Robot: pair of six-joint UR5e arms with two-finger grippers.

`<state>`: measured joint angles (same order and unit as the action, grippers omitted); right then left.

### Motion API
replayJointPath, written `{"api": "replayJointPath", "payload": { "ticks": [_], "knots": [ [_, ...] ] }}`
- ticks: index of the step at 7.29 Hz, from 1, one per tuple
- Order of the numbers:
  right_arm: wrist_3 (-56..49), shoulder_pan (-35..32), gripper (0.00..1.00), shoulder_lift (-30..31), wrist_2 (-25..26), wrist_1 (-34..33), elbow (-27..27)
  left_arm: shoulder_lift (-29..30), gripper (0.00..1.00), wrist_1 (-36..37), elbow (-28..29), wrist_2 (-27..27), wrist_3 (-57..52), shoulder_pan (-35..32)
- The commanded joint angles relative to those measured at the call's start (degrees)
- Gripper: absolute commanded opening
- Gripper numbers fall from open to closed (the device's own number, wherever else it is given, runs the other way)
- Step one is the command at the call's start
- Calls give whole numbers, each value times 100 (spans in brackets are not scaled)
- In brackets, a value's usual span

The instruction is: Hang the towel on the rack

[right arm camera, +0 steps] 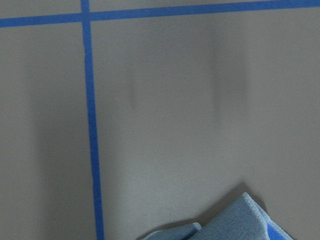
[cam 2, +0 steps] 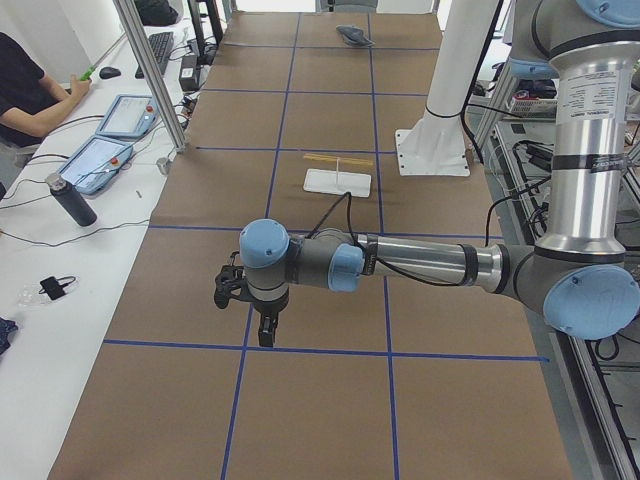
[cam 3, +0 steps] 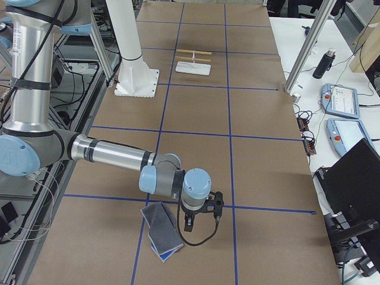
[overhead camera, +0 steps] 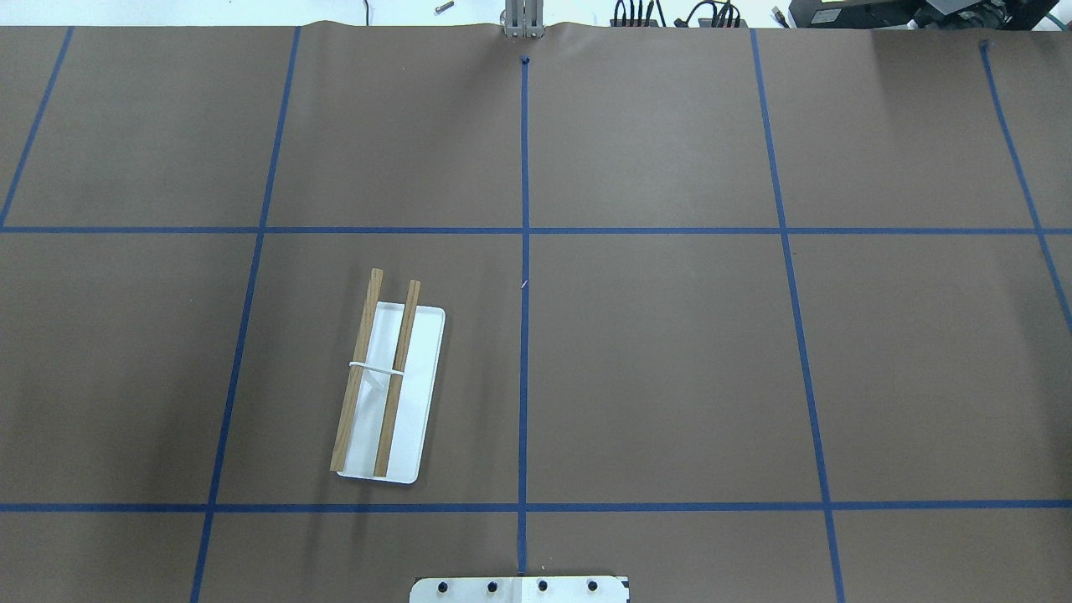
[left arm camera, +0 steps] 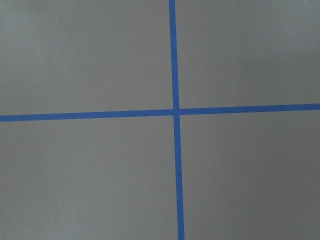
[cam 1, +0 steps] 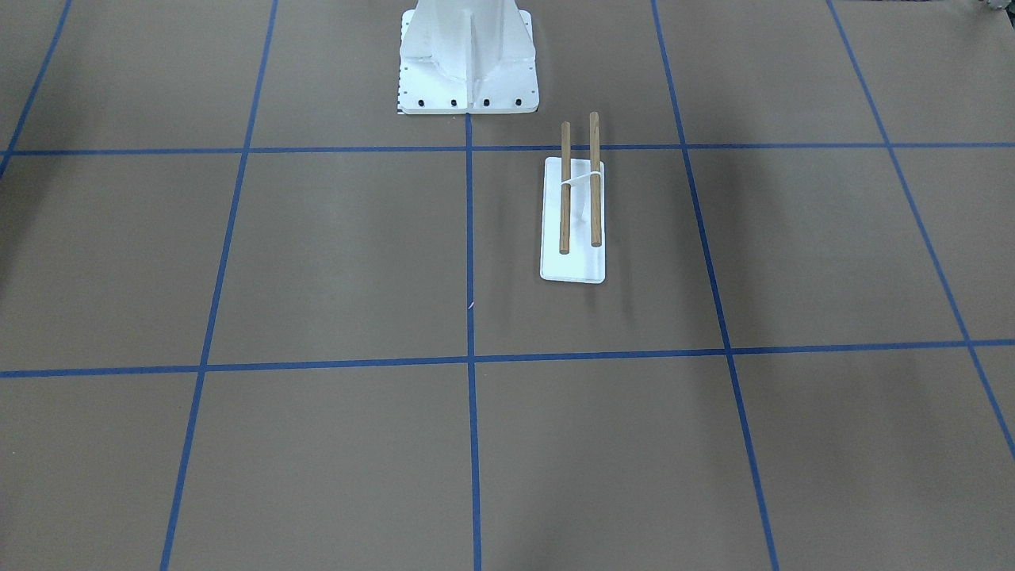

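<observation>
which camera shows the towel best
Exterior right: nearly the whole towel shows, lying on the table. Right wrist catches only a corner; exterior left, a far speck; overhead, front-facing and left wrist show none.

Pedestal (cam 1: 468, 71) near rack (cam 1: 572, 266), gap between

Rack (overhead camera: 387, 378) on table (overhead camera: 670, 377) nr pedestal (cam 1: 468, 63), robot's L side; towel (cam 3: 161, 228) well apart at R end.

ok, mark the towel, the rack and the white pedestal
towel (cam 3: 159, 228), exterior right view, grey top face.
rack (overhead camera: 419, 394), overhead view, bare white base.
white pedestal (cam 1: 473, 55), front-facing view, middle rib.
</observation>
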<state>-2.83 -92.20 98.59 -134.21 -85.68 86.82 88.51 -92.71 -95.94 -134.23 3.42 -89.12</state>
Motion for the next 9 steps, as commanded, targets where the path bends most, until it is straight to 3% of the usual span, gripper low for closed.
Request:
{"api": "replayJointPath", "payload": {
  "ticks": [1,7,9],
  "knots": [
    [20,61,100,-33,411,323,-559,0,99,-2,14,-7,1,0],
    [20,870,100,-33,360,1297,-1632,17,99,-299,207,-33,1,9],
    [-24,879,100,-15,360,1325,-1686,61,99,-318,234,-33,1,9]
  ]
}}
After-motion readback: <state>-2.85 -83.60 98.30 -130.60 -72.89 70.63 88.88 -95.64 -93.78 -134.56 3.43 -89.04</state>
